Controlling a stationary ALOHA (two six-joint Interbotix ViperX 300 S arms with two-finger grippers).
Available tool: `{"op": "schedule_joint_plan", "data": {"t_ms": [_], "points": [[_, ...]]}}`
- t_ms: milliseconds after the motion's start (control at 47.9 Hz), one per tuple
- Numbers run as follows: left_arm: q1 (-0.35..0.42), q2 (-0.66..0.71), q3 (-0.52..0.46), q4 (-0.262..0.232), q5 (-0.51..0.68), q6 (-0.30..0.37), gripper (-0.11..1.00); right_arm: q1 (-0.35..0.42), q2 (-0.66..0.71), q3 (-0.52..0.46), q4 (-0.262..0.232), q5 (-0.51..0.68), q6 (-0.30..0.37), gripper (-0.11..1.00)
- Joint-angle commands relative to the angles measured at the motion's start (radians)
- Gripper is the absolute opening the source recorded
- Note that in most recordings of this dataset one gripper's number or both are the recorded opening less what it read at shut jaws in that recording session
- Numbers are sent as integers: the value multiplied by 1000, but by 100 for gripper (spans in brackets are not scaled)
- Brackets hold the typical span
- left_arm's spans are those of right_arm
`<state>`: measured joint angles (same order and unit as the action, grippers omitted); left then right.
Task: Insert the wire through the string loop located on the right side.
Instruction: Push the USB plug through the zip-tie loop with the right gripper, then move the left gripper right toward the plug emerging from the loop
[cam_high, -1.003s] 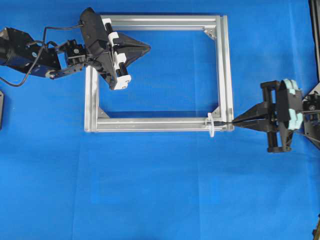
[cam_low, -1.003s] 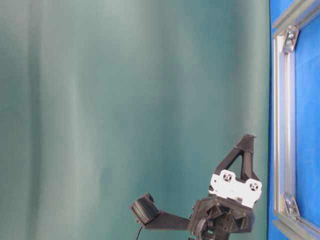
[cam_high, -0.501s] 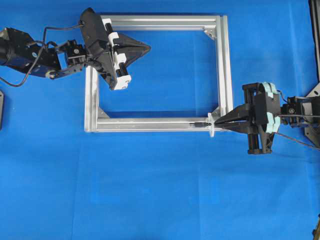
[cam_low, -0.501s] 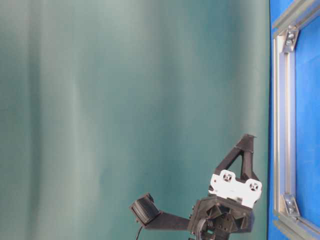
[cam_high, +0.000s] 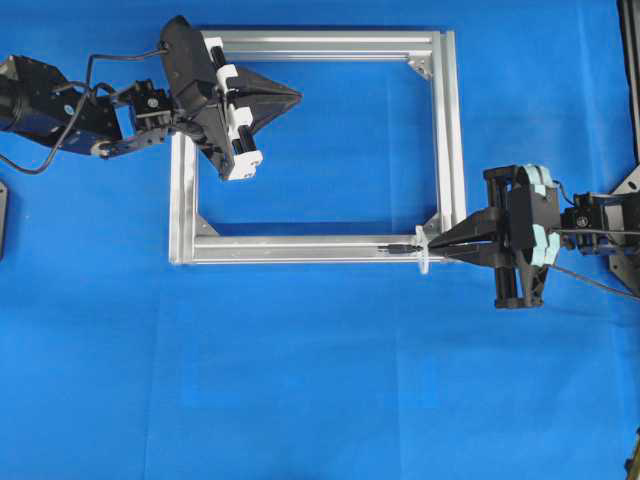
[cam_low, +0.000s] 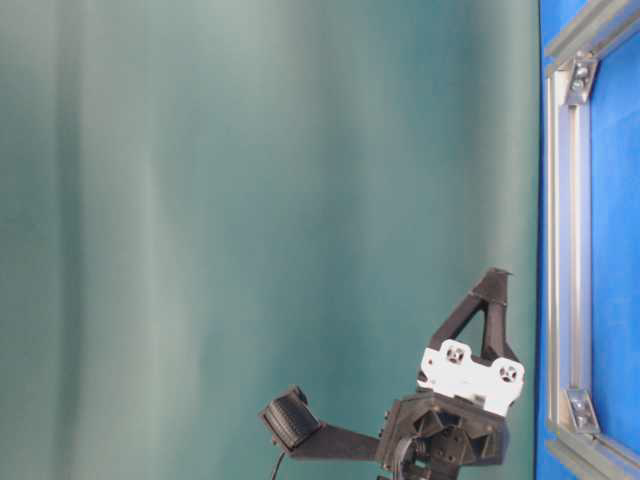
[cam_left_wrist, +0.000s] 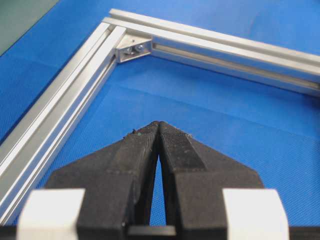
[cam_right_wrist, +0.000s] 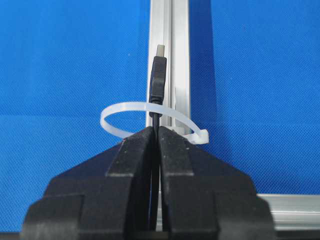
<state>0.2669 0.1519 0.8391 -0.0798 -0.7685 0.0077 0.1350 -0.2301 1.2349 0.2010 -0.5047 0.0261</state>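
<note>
Right gripper has its fingers clamped on the wire just behind the plug, keeping the tip stiff and level; the plug has passed through the one string loop and lies over the frame rail at its near right corner. Farther off, left gripper hangs pinched together and empty over the blue table: two grippers, one wire, one loop, one frame.

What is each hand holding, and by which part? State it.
Right hand: thin black wire, pinched just behind its plug tip. Left hand: shut, holding nothing.
</note>
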Motion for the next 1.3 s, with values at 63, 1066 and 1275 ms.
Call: {"op": "schedule_joint_plan", "data": {"t_ms": [63, 1066, 1275], "points": [[-29, -37, -3, 3, -9, -12, 0, -2, -3, -14, 2, -11, 0, -4], [-403, -35, -14, -2, 23, -28, 0, -2, -5, -17, 0, -11, -2, -4], [-393, -14, -74, -2, 29, -21, 0, -2, -3, -21, 0, -12, -2, -4]]}}
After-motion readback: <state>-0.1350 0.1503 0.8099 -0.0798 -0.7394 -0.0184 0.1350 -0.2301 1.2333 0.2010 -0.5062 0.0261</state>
